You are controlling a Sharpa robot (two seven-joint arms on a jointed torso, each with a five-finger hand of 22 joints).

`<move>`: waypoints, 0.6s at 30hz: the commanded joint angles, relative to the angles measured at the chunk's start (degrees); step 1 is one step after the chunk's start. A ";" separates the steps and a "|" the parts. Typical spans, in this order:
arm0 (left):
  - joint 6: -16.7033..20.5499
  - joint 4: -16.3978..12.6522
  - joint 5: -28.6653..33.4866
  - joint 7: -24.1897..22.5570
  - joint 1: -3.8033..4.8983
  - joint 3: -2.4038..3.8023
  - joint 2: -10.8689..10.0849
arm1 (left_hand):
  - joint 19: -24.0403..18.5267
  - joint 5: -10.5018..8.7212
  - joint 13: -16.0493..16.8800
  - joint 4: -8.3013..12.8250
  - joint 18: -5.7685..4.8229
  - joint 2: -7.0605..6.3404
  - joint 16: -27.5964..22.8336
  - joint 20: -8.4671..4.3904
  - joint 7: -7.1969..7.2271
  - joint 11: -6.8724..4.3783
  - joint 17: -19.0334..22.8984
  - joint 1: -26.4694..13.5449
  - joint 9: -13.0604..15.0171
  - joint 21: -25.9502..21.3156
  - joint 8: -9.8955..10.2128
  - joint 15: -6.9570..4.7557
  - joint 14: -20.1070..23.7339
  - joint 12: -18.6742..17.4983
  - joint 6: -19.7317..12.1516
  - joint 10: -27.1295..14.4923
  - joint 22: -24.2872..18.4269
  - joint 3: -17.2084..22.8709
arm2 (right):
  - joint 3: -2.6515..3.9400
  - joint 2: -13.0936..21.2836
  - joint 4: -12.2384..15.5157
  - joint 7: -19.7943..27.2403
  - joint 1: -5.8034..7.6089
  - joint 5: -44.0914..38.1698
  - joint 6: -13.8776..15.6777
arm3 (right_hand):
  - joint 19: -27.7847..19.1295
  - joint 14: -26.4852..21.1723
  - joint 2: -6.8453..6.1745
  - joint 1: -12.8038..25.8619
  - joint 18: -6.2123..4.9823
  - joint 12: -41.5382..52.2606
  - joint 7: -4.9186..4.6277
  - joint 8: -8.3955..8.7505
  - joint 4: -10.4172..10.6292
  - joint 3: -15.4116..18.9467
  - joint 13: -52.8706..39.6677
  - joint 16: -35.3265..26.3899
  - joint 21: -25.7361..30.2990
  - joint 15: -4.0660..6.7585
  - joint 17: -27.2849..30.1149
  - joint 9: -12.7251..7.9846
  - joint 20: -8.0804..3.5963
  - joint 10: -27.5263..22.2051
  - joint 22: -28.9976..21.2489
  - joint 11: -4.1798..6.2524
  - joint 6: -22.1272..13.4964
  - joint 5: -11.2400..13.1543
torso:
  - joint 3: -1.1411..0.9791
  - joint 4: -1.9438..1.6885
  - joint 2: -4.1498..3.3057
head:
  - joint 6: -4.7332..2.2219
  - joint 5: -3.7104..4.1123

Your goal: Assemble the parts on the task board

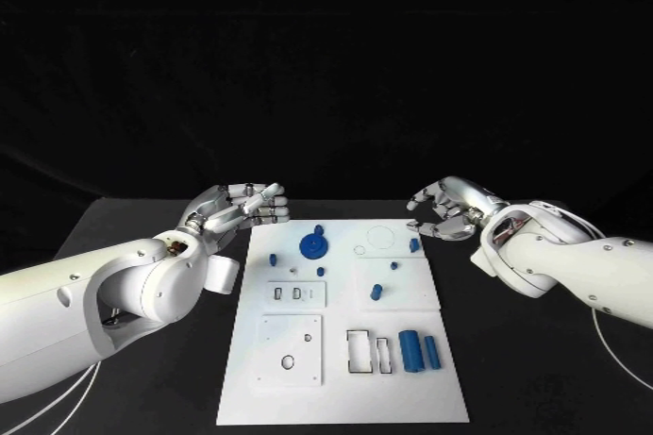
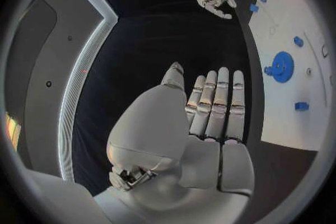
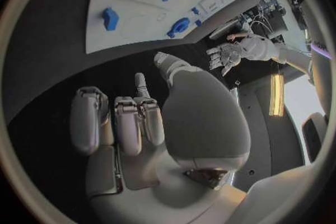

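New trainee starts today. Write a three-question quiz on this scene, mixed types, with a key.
1. True or false: the left hand holds a blue part.
2. The blue gear lies at which end of the task board? A) far end B) near end
3. Fill in: the two blue cylinders lie on the board's near ____ side, by the robot's own sides.

Key: 1 false; 2 A; 3 right.

The task board (image 2: 290,117) is cut off (near side) in the left wrist view.
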State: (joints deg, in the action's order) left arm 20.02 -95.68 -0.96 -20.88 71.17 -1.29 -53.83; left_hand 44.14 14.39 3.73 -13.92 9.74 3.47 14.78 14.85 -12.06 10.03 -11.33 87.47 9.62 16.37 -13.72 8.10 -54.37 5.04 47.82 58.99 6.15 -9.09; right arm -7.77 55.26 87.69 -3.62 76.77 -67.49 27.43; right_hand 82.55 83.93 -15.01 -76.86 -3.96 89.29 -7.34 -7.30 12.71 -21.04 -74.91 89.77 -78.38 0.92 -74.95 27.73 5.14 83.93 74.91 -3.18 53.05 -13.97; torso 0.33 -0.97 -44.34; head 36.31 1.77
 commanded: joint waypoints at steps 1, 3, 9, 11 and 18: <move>-1.44 0.18 0.11 -0.45 0.03 0.03 0.31 | 0.48 -0.37 0.08 0.07 0.70 0.23 -0.21 -0.03 -0.34 0.37 -0.06 -0.37 -0.07 -0.25 0.25 0.35 0.15 -0.32 0.11 -0.11 -0.07 -0.25 | -0.07 0.91 -0.81 5.06 -0.14 3.78 -5.91 | -0.39 6.07 0.27 -1.09 0.34 -0.33 -0.25 -0.05 -0.70 0.36 -14.03 0.23 0.34 0.07 -15.05 -0.23 -0.02 5.26 2.67 0.24 0.28 1.16 | -0.36 0.10 0.20 | 0.05 0.30; -1.51 0.36 0.11 -0.46 0.03 0.03 0.43 | 0.48 -0.37 0.08 0.07 0.70 0.23 -0.21 -0.03 -0.34 0.37 -0.06 -0.37 -0.07 -0.25 0.25 0.35 0.15 -0.32 0.11 -0.11 -0.07 -0.25 | -0.13 1.30 -1.76 4.98 -0.45 3.35 -6.25 | -0.39 6.07 0.38 -1.47 0.33 -0.35 -0.14 -0.05 -0.94 0.50 -14.01 0.23 0.37 0.13 -15.05 -0.34 -0.05 5.24 2.68 0.33 0.28 1.62 | -0.42 0.15 0.29 | 0.14 0.22; -1.69 0.79 0.11 -0.49 0.00 0.01 0.71 | 0.49 -0.37 0.09 0.08 0.70 0.23 -0.24 -0.03 -0.33 0.36 -0.08 -0.33 -0.07 -0.28 0.26 0.35 0.15 -0.35 0.13 -0.09 -0.10 -0.29 | -0.24 0.83 -4.48 4.28 -1.84 2.78 -6.83 | -0.34 6.07 0.29 -1.81 0.35 -0.34 -0.20 0.10 -1.22 0.86 -14.02 0.23 0.33 0.15 -15.05 -0.55 -0.09 5.25 2.77 0.32 -0.03 1.97 | -0.74 0.09 0.32 | 0.35 0.61; -1.74 0.93 0.11 -0.49 0.00 0.01 0.78 | 0.49 -0.37 0.09 0.08 0.70 0.23 -0.24 -0.03 -0.33 0.36 -0.08 -0.33 -0.07 -0.28 0.26 0.35 0.15 -0.35 0.13 -0.09 -0.10 -0.29 | -0.26 0.38 -5.18 4.10 -2.32 2.60 -6.94 | -0.38 6.07 0.28 -1.94 0.33 -0.37 -0.23 0.21 -1.31 0.99 -13.99 0.23 0.41 0.14 -15.05 -0.66 -0.09 5.23 2.71 0.29 -0.24 1.97 | -0.70 0.05 0.35 | 0.43 0.65; -1.83 1.20 0.11 -0.52 -0.02 0.00 0.90 | 0.49 -0.37 0.09 0.08 0.70 0.23 -0.24 -0.03 -0.33 0.36 -0.08 -0.33 -0.07 -0.28 0.26 0.35 0.15 -0.35 0.13 -0.09 -0.10 -0.29 | -0.29 -1.36 -6.83 3.76 -3.56 2.19 -6.83 | -0.38 6.07 0.40 -2.35 0.33 -0.37 -0.48 0.54 -1.60 1.30 -13.99 0.23 0.48 0.02 -15.05 -1.01 -0.04 5.23 2.70 0.11 -0.90 1.67 | -0.58 0.06 0.24 | 0.48 0.47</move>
State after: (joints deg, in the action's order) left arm 19.40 -94.43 -0.96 -20.90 71.13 -1.32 -53.07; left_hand 44.14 14.39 3.76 -13.92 9.74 3.47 14.79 14.85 -12.06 10.03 -11.31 87.47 9.62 16.37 -13.72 8.10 -54.37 5.04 47.82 58.99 6.11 -9.08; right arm -8.05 54.14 81.10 -0.35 73.33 -64.93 22.02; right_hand 82.56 83.93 -14.79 -78.60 -3.95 89.06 -7.89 -7.01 11.45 -19.78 -74.90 89.77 -78.16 0.92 -74.93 26.77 5.14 83.93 74.95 -3.18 52.49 -12.28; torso -0.27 -0.90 -44.02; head 36.70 2.29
